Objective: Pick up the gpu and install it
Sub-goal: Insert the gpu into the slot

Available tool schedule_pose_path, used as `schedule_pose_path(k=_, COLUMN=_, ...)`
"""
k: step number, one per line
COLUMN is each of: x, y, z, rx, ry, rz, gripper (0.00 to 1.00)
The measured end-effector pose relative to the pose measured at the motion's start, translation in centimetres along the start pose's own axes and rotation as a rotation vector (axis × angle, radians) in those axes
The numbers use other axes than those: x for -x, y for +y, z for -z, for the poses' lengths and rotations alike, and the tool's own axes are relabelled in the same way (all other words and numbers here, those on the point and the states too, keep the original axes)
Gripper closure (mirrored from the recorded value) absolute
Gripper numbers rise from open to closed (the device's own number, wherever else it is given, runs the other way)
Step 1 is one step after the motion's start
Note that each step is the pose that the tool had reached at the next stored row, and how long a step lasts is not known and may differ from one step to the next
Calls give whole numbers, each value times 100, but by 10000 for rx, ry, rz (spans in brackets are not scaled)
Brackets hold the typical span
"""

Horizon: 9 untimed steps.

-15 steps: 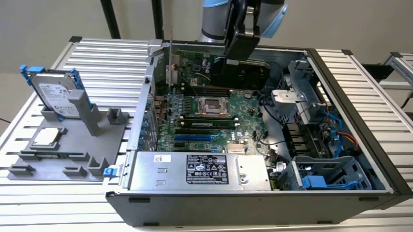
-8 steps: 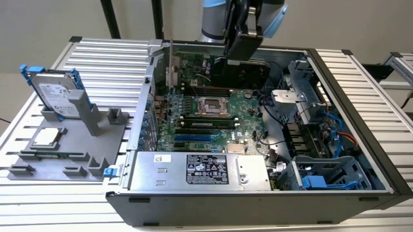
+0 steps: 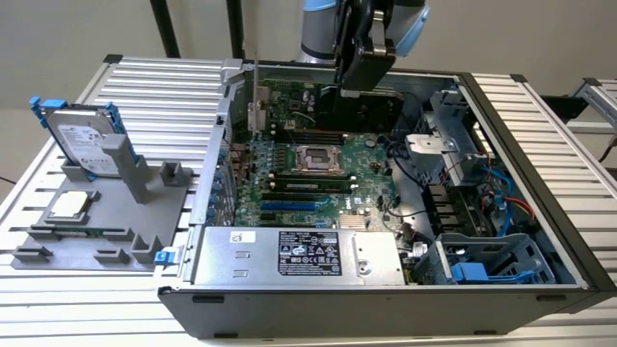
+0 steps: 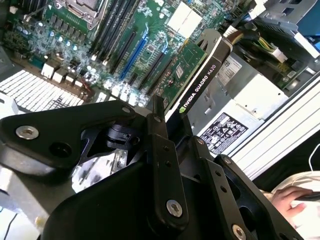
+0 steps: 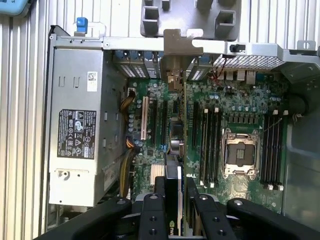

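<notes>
The gpu (image 3: 359, 112) hangs in the open computer case (image 3: 521, 181), above the far part of the motherboard (image 3: 289, 181). My gripper (image 3: 363, 78) comes down from above and is shut on the card's top edge. In the second wrist view the gpu (image 4: 189, 67) shows its green board face and black edge, sticking out from the gripper (image 4: 175, 131) over the expansion slots (image 4: 134, 52). The first wrist view shows the gpu (image 5: 174, 150) edge-on between the fingers (image 5: 151, 216), with its silver bracket (image 5: 176, 50) at the case's rear wall.
A power supply (image 3: 294, 253) fills the near end of the case, with a drive cage (image 3: 482, 267) at the exterior view's right. A hard drive in a blue frame (image 3: 82, 141) and a processor chip (image 3: 69, 206) sit on a grey holder outside. A person's hand (image 4: 290, 197) rests beyond the case.
</notes>
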<state>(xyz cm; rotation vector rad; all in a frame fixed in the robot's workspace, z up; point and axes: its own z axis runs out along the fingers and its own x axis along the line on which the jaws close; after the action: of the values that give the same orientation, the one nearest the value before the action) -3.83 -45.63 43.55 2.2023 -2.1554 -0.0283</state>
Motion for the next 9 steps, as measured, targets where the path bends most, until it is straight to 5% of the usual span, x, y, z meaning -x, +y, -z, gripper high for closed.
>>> schedule_pose_path(k=9, x=29, y=-4, z=-62, rx=-130, ry=-21, rz=-444, gripper=100)
